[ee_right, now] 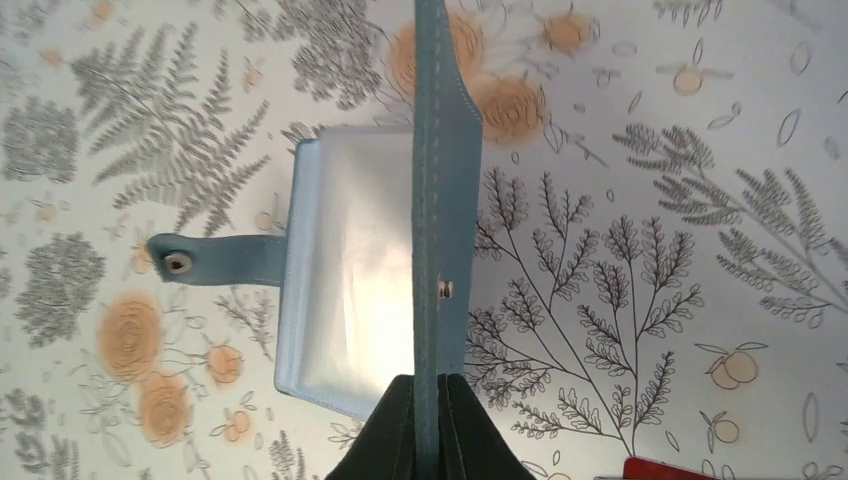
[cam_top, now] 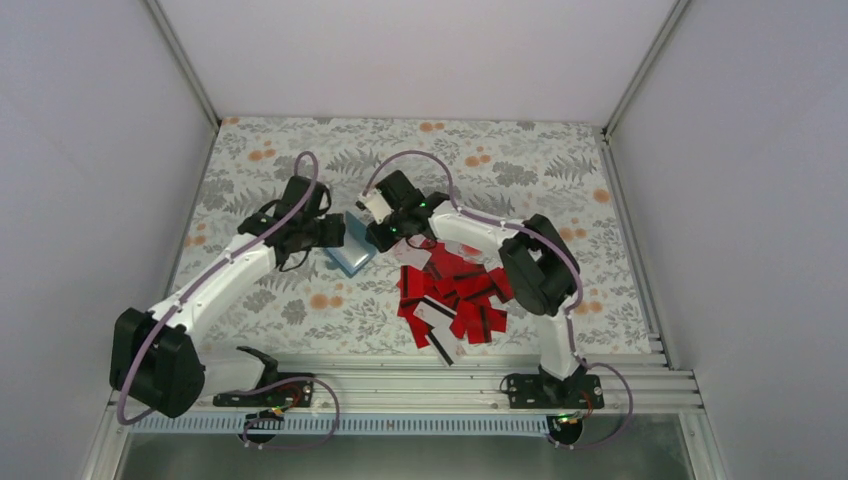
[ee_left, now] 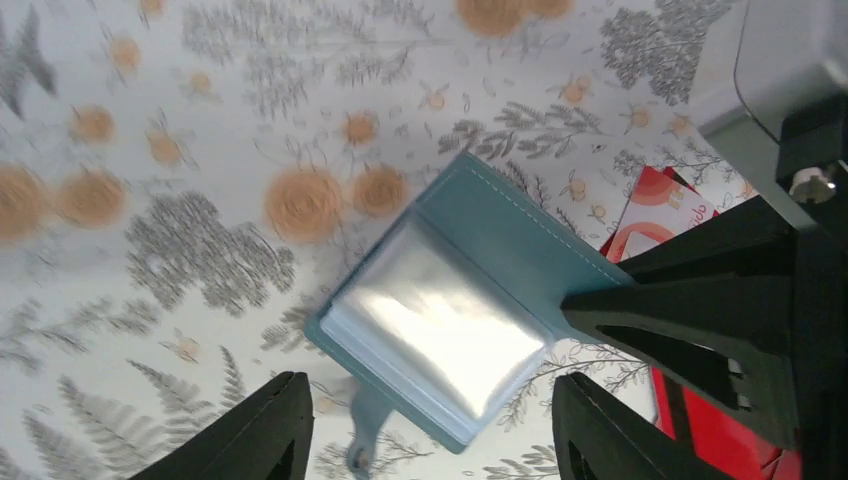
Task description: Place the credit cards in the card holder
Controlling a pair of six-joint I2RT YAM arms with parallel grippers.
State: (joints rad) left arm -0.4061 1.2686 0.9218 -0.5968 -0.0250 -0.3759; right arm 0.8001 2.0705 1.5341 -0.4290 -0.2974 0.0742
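Observation:
The teal card holder point(cam_top: 350, 258) lies open on the flowered cloth, its clear pockets point(ee_left: 440, 330) facing up. My right gripper point(ee_right: 430, 385) is shut on the holder's cover flap point(ee_right: 440, 200) and holds it upright, with the snap tab point(ee_right: 210, 260) lying out to the side. My left gripper point(ee_left: 430, 440) is open and empty, its fingers point(ee_left: 265, 430) well above the holder. The red credit cards point(cam_top: 455, 295) lie in a loose pile to the right of the holder. A white-faced card with a red spot point(ee_left: 660, 210) lies beside the holder.
The right gripper's black finger point(ee_left: 700, 330) crosses the left wrist view, clamped on the flap. A red card corner point(ee_right: 670, 468) shows at the bottom of the right wrist view. White walls enclose the table. A metal rail point(cam_top: 420, 375) runs along the near edge.

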